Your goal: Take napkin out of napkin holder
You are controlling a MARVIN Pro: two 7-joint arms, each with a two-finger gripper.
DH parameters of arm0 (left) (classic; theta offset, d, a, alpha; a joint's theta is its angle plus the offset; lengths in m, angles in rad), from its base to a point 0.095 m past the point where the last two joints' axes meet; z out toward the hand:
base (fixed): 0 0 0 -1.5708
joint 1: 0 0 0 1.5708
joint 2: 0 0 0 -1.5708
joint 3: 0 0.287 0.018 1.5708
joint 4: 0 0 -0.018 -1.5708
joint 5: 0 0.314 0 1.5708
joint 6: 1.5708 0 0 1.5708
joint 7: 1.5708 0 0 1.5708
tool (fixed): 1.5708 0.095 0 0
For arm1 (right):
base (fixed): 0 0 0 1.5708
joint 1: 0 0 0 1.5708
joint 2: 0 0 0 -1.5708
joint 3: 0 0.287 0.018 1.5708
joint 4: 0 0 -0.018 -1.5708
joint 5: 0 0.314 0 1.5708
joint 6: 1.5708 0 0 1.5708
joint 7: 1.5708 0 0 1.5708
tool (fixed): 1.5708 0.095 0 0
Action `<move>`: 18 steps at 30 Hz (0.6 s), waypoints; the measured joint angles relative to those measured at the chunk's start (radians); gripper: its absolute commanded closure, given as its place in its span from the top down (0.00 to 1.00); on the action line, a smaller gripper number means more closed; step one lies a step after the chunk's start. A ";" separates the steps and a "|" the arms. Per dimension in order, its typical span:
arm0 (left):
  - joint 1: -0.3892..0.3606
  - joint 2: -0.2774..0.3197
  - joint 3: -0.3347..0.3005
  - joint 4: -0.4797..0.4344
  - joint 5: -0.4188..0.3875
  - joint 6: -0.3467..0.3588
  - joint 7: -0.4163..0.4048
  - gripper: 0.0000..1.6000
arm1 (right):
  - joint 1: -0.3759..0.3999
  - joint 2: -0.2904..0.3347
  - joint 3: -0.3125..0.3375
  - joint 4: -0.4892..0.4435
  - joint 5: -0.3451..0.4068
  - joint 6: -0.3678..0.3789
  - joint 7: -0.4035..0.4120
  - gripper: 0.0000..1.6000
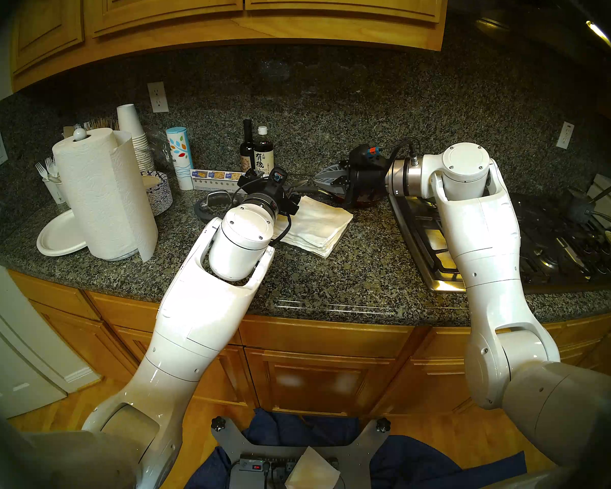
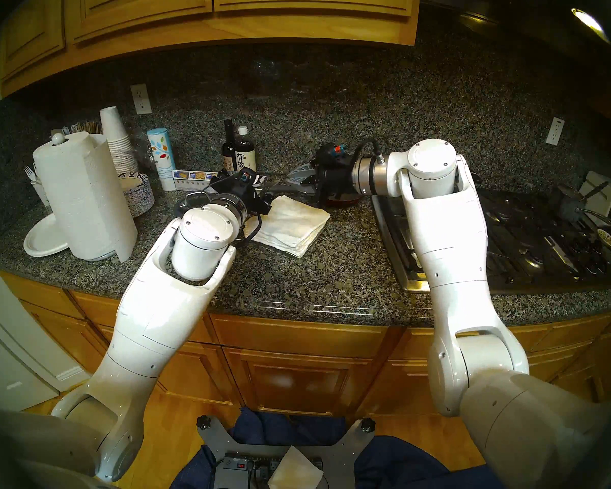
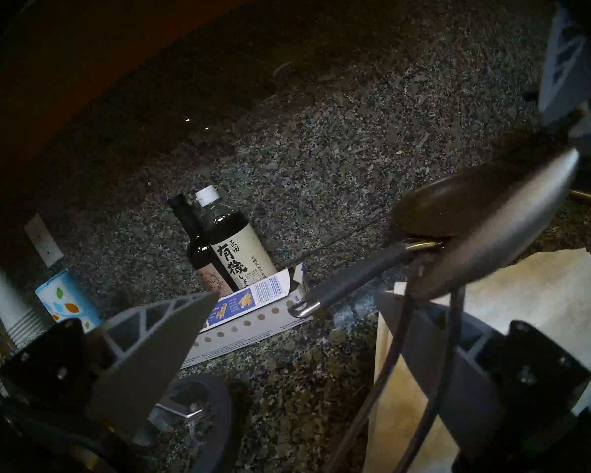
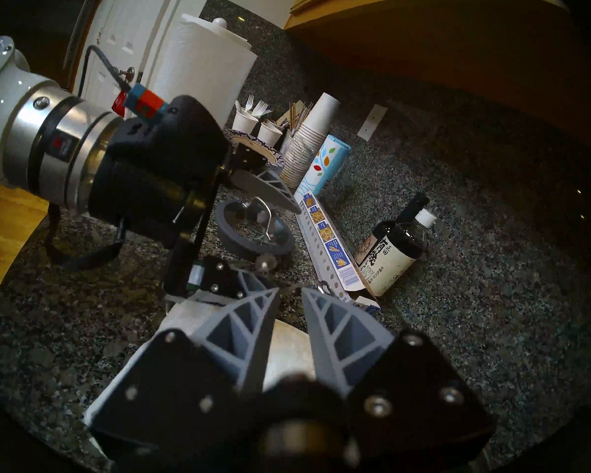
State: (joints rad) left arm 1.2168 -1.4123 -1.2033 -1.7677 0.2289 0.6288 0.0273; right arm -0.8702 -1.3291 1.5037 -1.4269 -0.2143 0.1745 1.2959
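**Table** (image 1: pixel 332 283): dark speckled granite, with a gas cooktop at its right end. The paper towel roll (image 1: pixel 103 195) stands well to the left and plays no part here.

**Left hand** (image 3: pixel 297 296): 2 fingers spread wide, holding nothing. It is well above the far-left corner of the stack. One finger is over the paper and the other is over bare granite.

**Right hand** (image 4: pixel 290 291): fingers drawn almost together, with a thin edge crossing the narrow gap between the tips. I judge this to be a pinch on the holder's arm, though most of the contact is hidden.

**Napkin** (image 1: pixel 314 227): top sheet of a loose white stack lying flat at mid-table, between the 2 hands. The sheets are fanned out at the near edge.

**Napkin holder** (image 3: pixel 485 202): its leaf-shaped metal tip is raised clear of the paper on a thin wire arm. I cannot make out the base under the stack.

**Handling (judgement):**
- The sheet is very light, limp and easily torn, and it clings to the sheet below.
- A flat pinch on the face will likely lift 2 or more sheets.
- Better to take 1 exposed corner or edge, peel it upward, then slide it out sideways.
- Risk: the wire arm dropping back onto the stack partway through the pull.
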 measured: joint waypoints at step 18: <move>0.037 0.040 -0.042 -0.078 -0.002 0.001 0.002 1.00 | -0.123 0.033 0.016 -0.079 0.000 0.071 0.066 0.44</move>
State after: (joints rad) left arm 1.2541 -1.3726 -1.2455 -1.8457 0.2265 0.6298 0.0292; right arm -0.9932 -1.2959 1.5198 -1.5056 -0.2143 0.2458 1.3621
